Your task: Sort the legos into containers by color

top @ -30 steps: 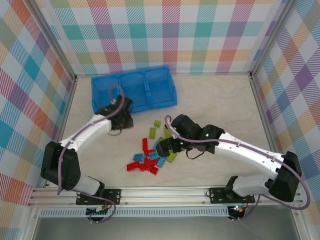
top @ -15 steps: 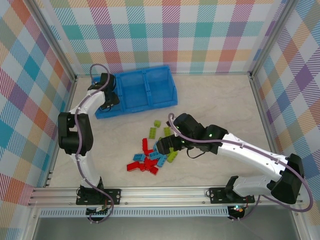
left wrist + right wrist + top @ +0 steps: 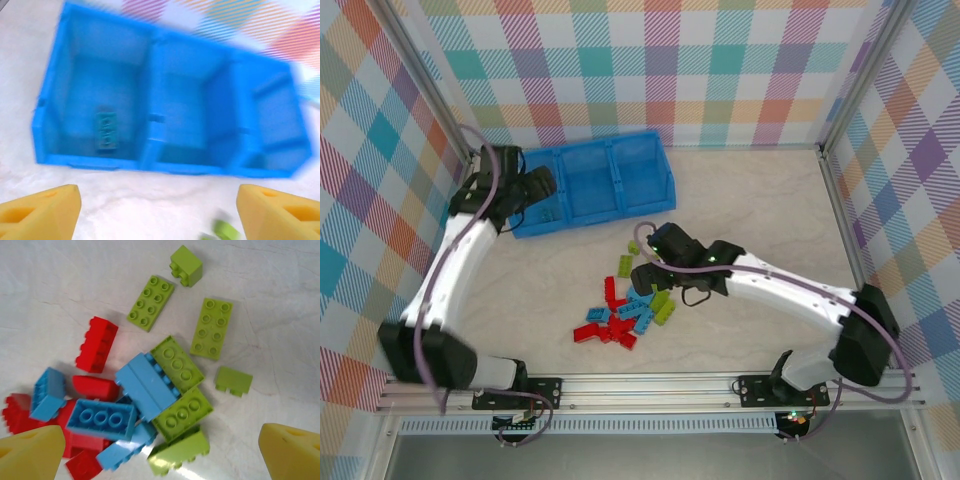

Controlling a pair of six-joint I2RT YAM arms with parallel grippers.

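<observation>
A long blue plastic three-compartment tray (image 3: 640, 180) sits at 11 o'clock on the table (image 3: 760, 200), with one green studded brick (image 3: 106, 130) in its left compartment. The left end effector (image 3: 157, 200) hovers beside it, spread wide and empty. The right end effector (image 3: 161, 440), equally spread and empty, hangs over the red, light-blue and lime bricks (image 3: 147, 382) piled near 6 o'clock.

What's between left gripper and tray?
Left wrist view: bare table between left gripper and blue tray, save a blurred lime-green piece by the bottom edge.
</observation>
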